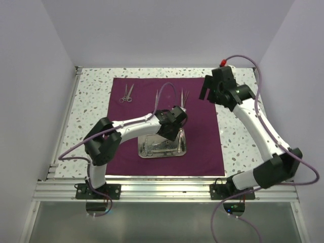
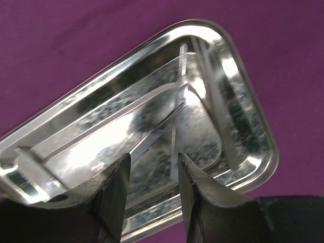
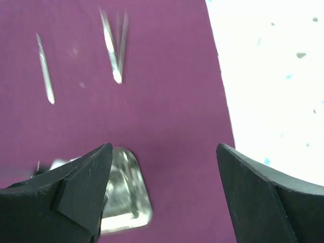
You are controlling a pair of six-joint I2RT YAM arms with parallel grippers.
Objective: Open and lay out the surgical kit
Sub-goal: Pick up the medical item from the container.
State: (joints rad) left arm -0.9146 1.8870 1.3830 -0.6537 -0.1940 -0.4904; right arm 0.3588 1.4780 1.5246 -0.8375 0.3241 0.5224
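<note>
Where the two arms are bolted at the near edge of the speckled white table [image 1: 91, 116], the dark purple cloth wrap [image 1: 202, 147] is already opened and lies flat on the table in front of them

On the near half of this cloth stands the small shiny rectangular steel tray [image 1: 152, 153]. Inside it lie some thin silver instruments [image 2: 152, 136], close together, and I cannot tell which kind they are. The left arm bends over the tray and holds the left tool [image 2: 154, 159] just above its floor. The two dark fingers [image 2: 114, 192] stand partly apart. One thin strip of steel shows in the gap between them, but the fingers are not pressed on it, so the tool is open

Farther on the cloth, beyond the tray, three pieces are laid out, apart from each other. A pair of small silver scissors [image 1: 126, 94] lies to the left. A single thin pointed silver instrument [image 3: 44, 68] lies near the middle. Slim silver tweezers [image 3: 114, 50] lie to its right, with the tips away from the tray

The right tool [image 3: 163, 149] hangs above the far right part of the cloth, near the cloth's right edge. Its jaws are wide open and hold nothing
</note>
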